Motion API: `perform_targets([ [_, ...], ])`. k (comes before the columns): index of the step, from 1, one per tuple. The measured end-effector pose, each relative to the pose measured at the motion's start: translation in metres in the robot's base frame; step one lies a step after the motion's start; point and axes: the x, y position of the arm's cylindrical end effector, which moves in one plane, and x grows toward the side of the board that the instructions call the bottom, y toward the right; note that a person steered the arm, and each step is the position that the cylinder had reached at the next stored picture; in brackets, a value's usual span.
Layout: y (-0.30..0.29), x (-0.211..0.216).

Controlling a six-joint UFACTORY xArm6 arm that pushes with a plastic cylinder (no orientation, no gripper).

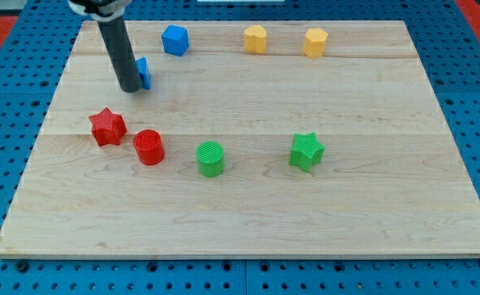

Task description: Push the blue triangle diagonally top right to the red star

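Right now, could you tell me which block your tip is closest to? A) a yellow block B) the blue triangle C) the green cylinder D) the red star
B: my tip stands right against the blue triangle, partly hiding it from the view's left, while the red star lies lower down.

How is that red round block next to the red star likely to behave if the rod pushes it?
The red round block stands upright on its flat end, so it should slide rather than roll. It looks small and rigid, probably light. An off-centre push may spin it aside; the red star sits close on the view's left and could get bumped.
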Motion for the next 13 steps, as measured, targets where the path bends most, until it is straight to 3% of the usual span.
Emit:
perform_targets([
  [1,0.039,0.029],
  [2,0.145,0.029],
  [4,0.200,0.026],
  [5,0.197,0.026],
  [6,0.152,-0.004],
  [7,0.137,-0.067],
  [8,0.071,-0.089],
  [9,0.019,-0.061],
  [11,0.021,-0.030],
  [13,0.001,-0.074],
])
